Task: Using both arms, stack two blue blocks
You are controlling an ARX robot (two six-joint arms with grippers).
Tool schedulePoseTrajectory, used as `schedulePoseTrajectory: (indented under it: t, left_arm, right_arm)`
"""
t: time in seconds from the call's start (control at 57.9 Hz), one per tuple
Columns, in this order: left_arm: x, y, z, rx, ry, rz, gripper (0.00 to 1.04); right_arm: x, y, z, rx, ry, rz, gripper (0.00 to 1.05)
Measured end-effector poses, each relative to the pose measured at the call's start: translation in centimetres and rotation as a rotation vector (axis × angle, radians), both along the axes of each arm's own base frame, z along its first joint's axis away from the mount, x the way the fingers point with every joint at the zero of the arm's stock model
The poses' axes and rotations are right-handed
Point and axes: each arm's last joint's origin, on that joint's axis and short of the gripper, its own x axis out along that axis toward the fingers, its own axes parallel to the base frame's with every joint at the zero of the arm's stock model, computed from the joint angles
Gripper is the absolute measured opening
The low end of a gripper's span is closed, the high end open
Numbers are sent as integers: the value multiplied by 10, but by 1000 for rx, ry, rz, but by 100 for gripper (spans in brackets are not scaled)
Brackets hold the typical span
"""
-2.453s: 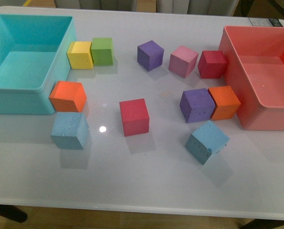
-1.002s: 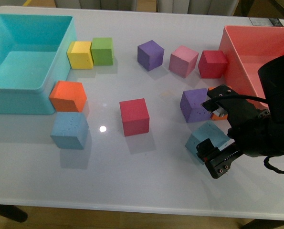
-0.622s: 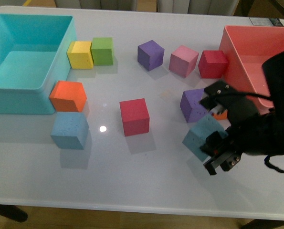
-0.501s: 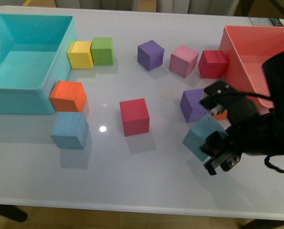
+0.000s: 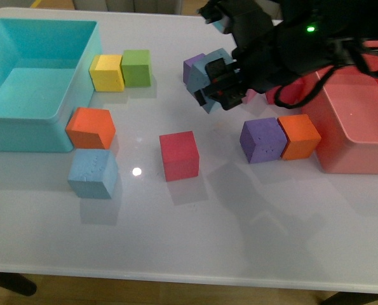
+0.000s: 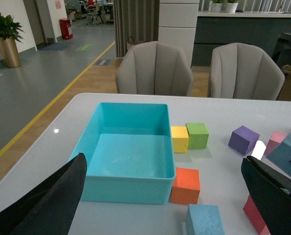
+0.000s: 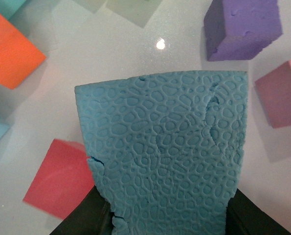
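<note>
One blue block is up in the air, the other blue block is down on the surface.
The right jaws squeeze the first block and hold it high, close to a purple cube at the back. The other one sits just in front of an orange cube (the one beside the teal bin), well away from the lifted block. The left jaws stand wide open.

One light blue foam cube shows a crackled cell pattern across its face; the other light blue foam cube is speckled with dark pits. The glossy white worktop carries a teal plastic bin and a coral-pink plastic bin.
</note>
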Motion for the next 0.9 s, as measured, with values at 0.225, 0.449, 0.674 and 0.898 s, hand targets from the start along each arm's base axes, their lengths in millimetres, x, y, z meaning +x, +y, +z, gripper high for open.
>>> schedulePoseTrajectory:
  t: [0.225, 0.449, 0.674, 0.898]
  left_arm:
    - [0, 0, 0, 0, 0, 0, 96]
    - [0, 0, 0, 0, 0, 0, 96]
    - [0, 0, 0, 0, 0, 0, 96]
    - [0, 0, 0, 0, 0, 0, 96]
  right_arm:
    - [32, 32, -36, -20, 35, -37, 36]
    - [48, 41, -59, -12, 68, -78, 35]
    - [51, 44, -71, -7, 86, -93, 35]
    - [52, 44, -75, -9, 99, -93, 35]
